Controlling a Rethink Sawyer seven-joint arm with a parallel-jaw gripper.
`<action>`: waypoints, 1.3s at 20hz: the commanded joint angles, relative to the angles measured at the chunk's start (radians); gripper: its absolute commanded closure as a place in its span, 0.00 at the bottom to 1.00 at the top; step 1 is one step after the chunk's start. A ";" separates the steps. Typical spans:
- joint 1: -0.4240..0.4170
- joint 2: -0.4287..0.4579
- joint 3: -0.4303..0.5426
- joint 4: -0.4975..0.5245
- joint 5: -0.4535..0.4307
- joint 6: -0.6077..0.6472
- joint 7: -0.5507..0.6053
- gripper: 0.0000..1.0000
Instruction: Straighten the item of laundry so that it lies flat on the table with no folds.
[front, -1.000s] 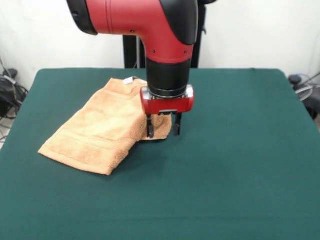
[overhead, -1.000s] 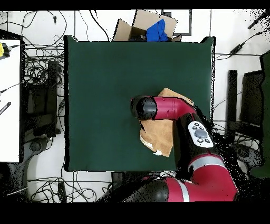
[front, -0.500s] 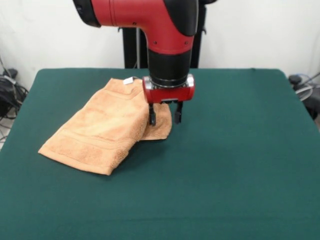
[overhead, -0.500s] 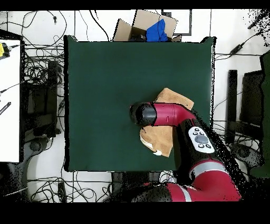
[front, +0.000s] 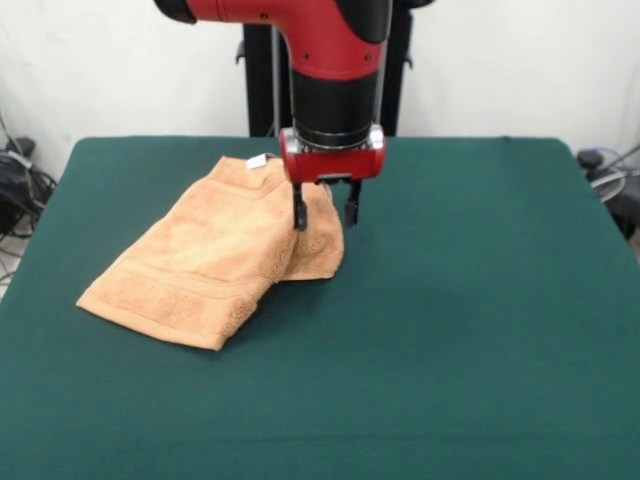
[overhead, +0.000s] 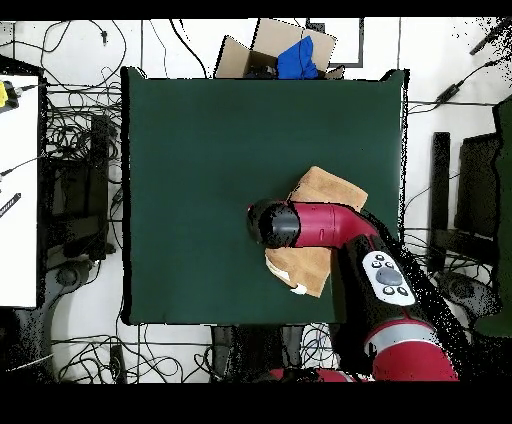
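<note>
The item of laundry (front: 210, 265) is a light orange-tan towel folded over on itself, lying on the left half of the green table (front: 460, 330) with a white tag at its far edge. In the overhead view the laundry (overhead: 325, 187) is partly hidden under the red arm. My gripper (front: 325, 214) hangs open above the towel's right-hand folded corner, with nothing between its fingers. The fingertips are clear of the cloth.
In the overhead view a cardboard box with blue cloth (overhead: 292, 52) sits beyond the table's far edge. Cables and equipment surround the table, and a white desk (overhead: 18, 190) stands at the left.
My gripper has risen from the towel's right corner and moved back toward the robot's side. It stays open and empty. The towel has not moved.
</note>
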 joint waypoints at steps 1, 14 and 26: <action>0.019 0.017 -0.020 0.071 0.015 -0.049 0.173 0.00; 0.097 0.110 -0.086 0.036 0.013 -0.164 0.224 0.00; 0.104 0.163 -0.122 -0.009 0.021 -0.213 0.188 0.00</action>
